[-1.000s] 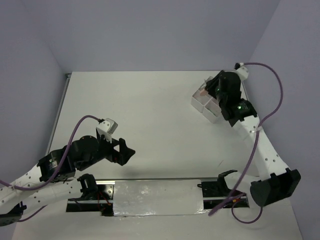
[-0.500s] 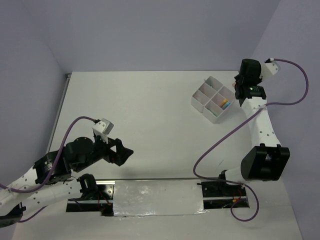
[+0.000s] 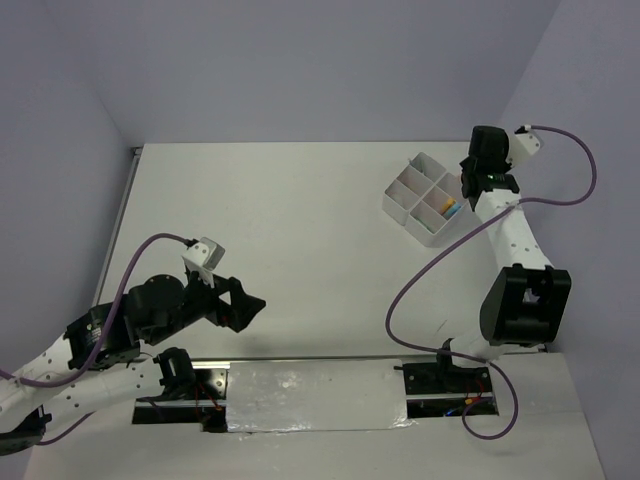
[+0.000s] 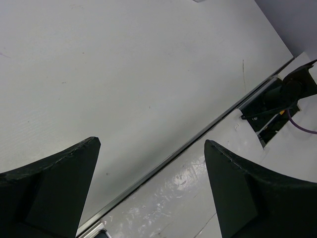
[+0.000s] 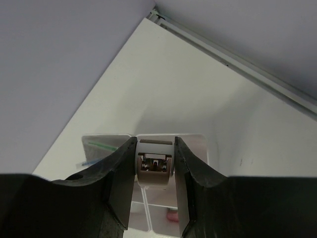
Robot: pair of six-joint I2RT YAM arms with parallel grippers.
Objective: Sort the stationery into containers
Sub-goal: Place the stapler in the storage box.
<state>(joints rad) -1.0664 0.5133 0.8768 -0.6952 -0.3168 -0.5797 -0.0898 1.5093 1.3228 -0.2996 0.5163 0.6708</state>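
Matte black left tool (image 3: 252,303) hangs over the smooth white tabletop (image 3: 300,220) near its near left edge, jaws spread wide and empty. Toward the far right corner sits a white cross-divided square tray (image 3: 397,208) holding pastel pieces (image 3: 449,208). Over it, the right tool (image 5: 154,148) pinches a small white-and-brown rounded piece (image 5: 155,166).

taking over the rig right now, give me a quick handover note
Grippers: left gripper open, empty, over the table near left; right gripper shut on a pale piece, just right of the tray.
Things: coloured pieces lie in the tray; none loose in view.
Done: nearly all sorted, it seems.
Left: likely drop the held piece in the tray.
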